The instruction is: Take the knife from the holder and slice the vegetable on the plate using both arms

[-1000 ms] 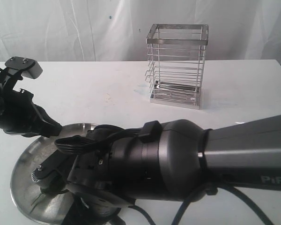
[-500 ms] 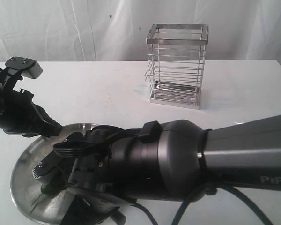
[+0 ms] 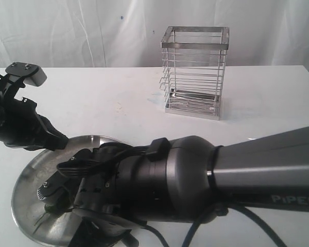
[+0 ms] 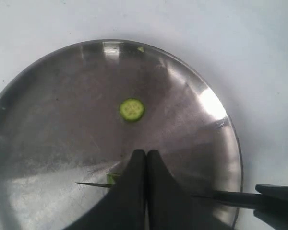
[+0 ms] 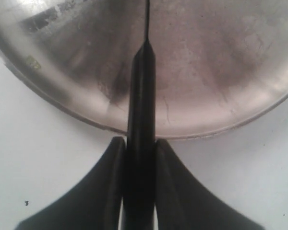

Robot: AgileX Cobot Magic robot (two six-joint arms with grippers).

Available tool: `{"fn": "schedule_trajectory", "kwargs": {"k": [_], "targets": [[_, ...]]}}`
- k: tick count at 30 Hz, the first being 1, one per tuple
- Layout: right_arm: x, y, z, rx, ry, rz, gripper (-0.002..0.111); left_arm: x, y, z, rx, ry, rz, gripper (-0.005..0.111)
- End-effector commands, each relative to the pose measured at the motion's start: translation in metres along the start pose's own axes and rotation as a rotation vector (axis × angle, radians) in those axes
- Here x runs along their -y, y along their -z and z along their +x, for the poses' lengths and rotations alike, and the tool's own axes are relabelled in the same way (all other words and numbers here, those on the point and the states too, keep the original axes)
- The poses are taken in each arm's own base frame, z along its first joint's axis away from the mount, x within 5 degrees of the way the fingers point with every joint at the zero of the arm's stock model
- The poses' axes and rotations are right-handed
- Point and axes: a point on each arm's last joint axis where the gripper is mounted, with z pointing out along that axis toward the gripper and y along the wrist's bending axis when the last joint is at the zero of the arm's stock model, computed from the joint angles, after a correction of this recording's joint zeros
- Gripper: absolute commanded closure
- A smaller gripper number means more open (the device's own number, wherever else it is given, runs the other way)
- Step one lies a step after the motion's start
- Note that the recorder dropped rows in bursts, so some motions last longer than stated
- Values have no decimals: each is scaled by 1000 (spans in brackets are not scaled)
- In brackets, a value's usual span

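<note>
Nearest, the right arm (image 3: 206, 180) fills the exterior view and hides much of the plate (image 3: 26, 180). Its right gripper (image 5: 139, 148) has its jaws clamped on the knife (image 5: 140, 120) handle, blade over the plate. The left gripper (image 4: 146, 165) has jaws pressed together, covering most of the vegetable (image 4: 113, 178); one cut slice (image 4: 132, 109) lies apart. Farther back, the wire holder (image 3: 194, 72) stands on the white table (image 3: 118, 98).

The large dark grey right arm (image 3: 195, 180) covers the near side of the round brushed-steel plate (image 3: 28, 177). The small green vegetable piece (image 4: 113, 178) is mostly hidden behind the black left fingers (image 4: 134, 191). The thin dark knife blade (image 5: 147, 19) is cut off by the picture's edge.
</note>
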Motion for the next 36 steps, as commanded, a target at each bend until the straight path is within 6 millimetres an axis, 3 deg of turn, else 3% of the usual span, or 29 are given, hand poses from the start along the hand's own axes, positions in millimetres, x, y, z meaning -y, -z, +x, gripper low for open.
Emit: {"fn": "schedule_trajectory", "kwargs": {"k": [1, 14, 25, 36], "targets": [[1, 1, -2, 6, -12, -2, 108, 4, 3, 1, 1, 14, 24, 107], [0, 1, -1, 2, -21, -10, 108, -1, -16, 31, -65, 43, -7, 107], [0, 1, -2, 4, -19, -10, 108, -8, -39, 37, -105, 71, 43, 107], [0, 1, -2, 7, -16, -11, 108, -10, -47, 38, -108, 97, 55, 107]]}}
